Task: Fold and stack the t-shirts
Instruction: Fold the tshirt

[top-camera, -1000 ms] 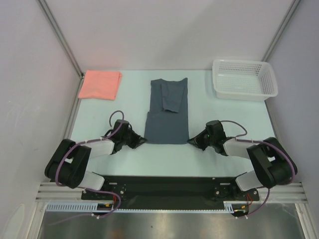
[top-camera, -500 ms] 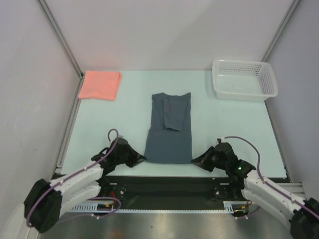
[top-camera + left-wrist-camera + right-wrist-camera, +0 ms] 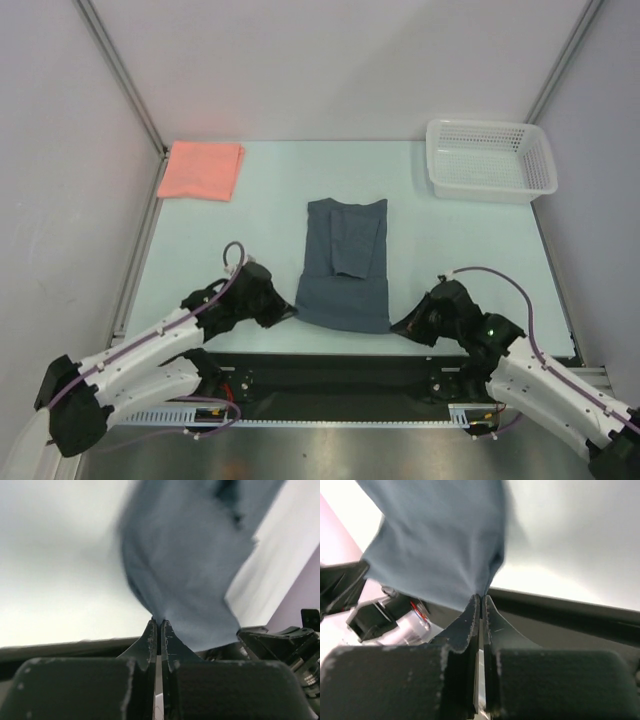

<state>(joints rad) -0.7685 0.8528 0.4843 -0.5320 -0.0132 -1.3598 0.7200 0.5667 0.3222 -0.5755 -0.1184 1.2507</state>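
Now your left gripper [image 3: 287,313] and right gripper [image 3: 398,327] each pinch a slate t-shirt [image 3: 343,275] corner. Basket [image 3: 487,187] far right, pink t-shirt [image 3: 201,170] far left, well apart.

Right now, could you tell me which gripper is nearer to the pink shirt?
Left. The left gripper, shut on the grey shirt at its near left corner, is nearer the bases and right of the pink shirt; the right gripper is farther right.

Left end effector [image 3: 290,313], right end effector [image 3: 397,327] pinch slate shirt [image 3: 345,270] near corners.
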